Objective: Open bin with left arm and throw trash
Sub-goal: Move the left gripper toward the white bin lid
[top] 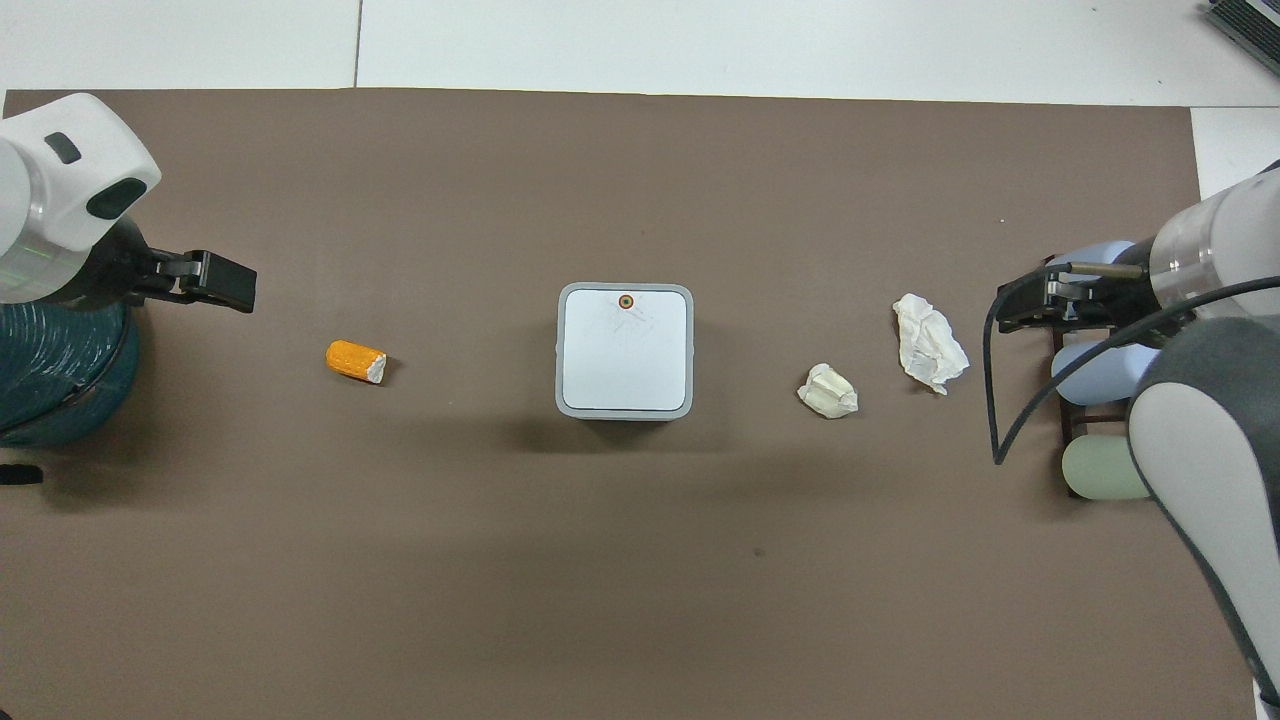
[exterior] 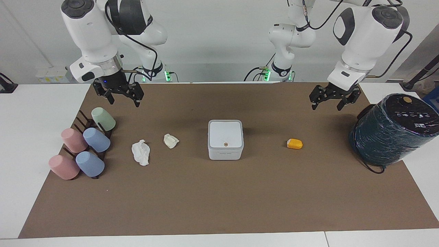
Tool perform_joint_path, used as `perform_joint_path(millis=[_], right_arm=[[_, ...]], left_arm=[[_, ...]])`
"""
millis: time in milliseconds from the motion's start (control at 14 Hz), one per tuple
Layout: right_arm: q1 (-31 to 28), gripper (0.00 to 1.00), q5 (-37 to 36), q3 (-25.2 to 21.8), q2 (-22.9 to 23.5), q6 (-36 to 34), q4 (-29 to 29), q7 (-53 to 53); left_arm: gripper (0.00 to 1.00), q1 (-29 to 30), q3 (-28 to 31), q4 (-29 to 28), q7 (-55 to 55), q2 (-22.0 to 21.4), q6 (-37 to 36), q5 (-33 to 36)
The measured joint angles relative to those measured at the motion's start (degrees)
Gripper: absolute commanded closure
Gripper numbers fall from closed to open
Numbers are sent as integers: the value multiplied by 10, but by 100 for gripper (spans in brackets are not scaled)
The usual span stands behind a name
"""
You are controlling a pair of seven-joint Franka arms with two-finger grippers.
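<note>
The white bin (exterior: 225,139) stands mid-mat with its grey-edged lid shut and the brown button (exterior: 225,144) on the lid's edge farthest from the robots; it also shows in the overhead view (top: 625,350). The crumpled white tissue (exterior: 141,152) (top: 930,342) and the cream wad (exterior: 170,140) (top: 828,390) lie beside the bin toward the right arm's end. The orange-yellow lump (exterior: 294,144) (top: 355,360) lies toward the left arm's end. My left gripper (exterior: 326,103) (top: 235,290) hangs open and empty over the mat beside the dark cylinder. My right gripper (exterior: 124,101) (top: 1010,305) hangs open and empty over the cups.
A large dark film-wrapped cylinder (exterior: 394,130) (top: 60,370) stands at the left arm's end. A dark rack with several pastel cups (exterior: 85,147) (top: 1100,370) stands at the right arm's end. A brown mat (exterior: 219,199) covers the table.
</note>
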Motion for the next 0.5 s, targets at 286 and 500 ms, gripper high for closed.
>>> perform_joint_path(millis=[286,500], right_arm=[[2,0,0,4,0,-1,4,-38],[2,0,0,5,0,-1,4,-44]], left_arm=[[0,0,0,0,0,0,0,-14],[0,-6,-10,-1,-10,0,-1,-18]])
